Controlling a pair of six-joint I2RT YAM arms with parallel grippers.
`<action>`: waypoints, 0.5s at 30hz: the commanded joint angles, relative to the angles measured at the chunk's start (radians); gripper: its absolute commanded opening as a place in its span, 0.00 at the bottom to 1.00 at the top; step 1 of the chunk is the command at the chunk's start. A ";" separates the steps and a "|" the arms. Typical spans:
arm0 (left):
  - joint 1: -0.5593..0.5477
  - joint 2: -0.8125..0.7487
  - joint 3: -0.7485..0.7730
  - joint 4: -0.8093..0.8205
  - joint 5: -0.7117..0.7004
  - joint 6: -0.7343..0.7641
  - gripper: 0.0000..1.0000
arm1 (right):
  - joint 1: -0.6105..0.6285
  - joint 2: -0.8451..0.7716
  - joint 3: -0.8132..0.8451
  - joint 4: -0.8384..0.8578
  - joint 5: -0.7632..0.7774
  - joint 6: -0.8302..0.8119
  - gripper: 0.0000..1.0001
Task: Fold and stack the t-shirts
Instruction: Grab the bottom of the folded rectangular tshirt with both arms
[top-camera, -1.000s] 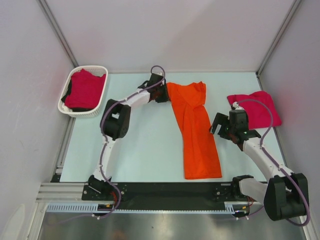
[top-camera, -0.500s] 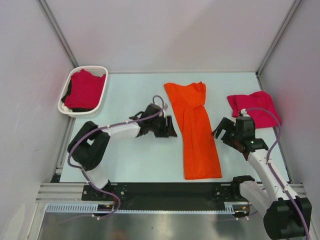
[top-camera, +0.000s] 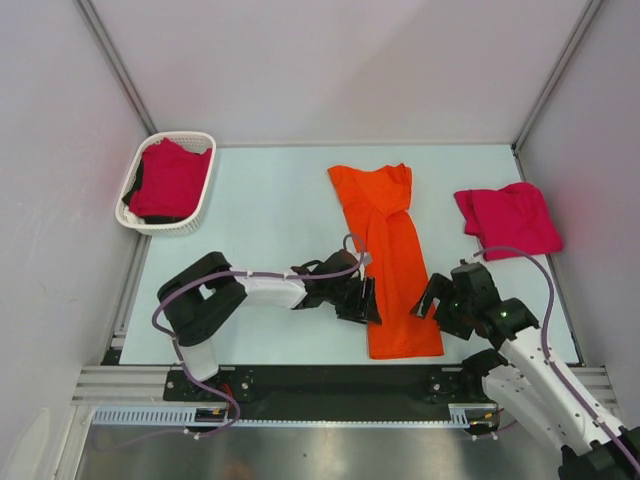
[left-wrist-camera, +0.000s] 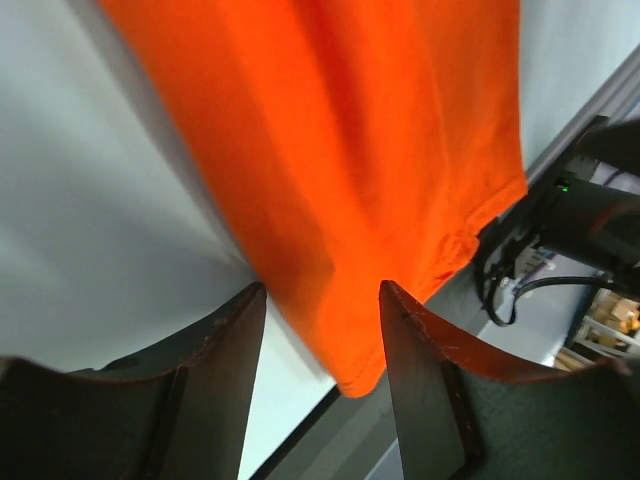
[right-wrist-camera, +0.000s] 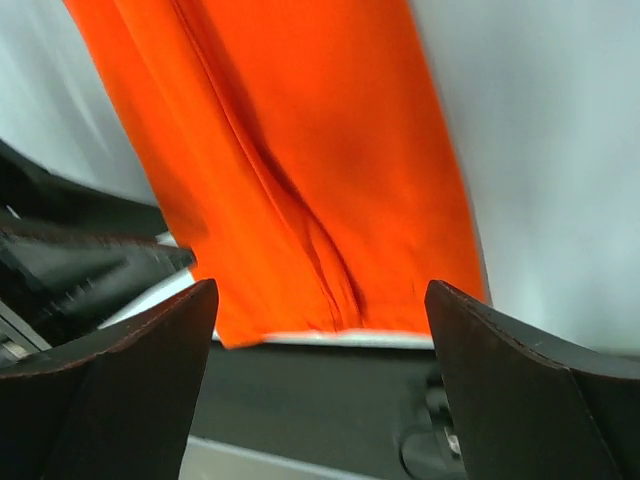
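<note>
A bright orange t-shirt (top-camera: 392, 255), folded into a long strip, lies in the table's middle, its hem at the near edge. My left gripper (top-camera: 366, 300) is open at the strip's lower left edge; in the left wrist view the orange cloth (left-wrist-camera: 330, 150) lies between and ahead of the fingers (left-wrist-camera: 425, 385). My right gripper (top-camera: 432, 298) is open and empty at the strip's lower right edge; its view shows the orange hem (right-wrist-camera: 300, 200). A folded crimson-pink shirt (top-camera: 508, 220) lies at the right. Another crimson-pink shirt (top-camera: 168, 180) is in the basket.
A white lattice basket (top-camera: 190, 226) stands at the far left. The black base rail (top-camera: 330, 380) runs along the table's near edge, right below the orange hem. Grey walls close the left, back and right sides.
My left gripper has come from the orange shirt's collar end down to its lower left edge. My right gripper has moved toward the near edge, to the hem's right side.
</note>
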 joint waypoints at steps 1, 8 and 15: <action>-0.030 0.057 0.002 -0.002 -0.014 -0.029 0.56 | 0.134 -0.059 0.026 -0.196 0.127 0.171 0.91; -0.051 0.097 0.025 -0.062 -0.031 -0.010 0.54 | 0.358 -0.090 0.019 -0.223 0.250 0.323 0.86; -0.057 0.136 0.066 -0.166 -0.036 0.019 0.00 | 0.372 -0.044 0.044 -0.186 0.286 0.302 0.88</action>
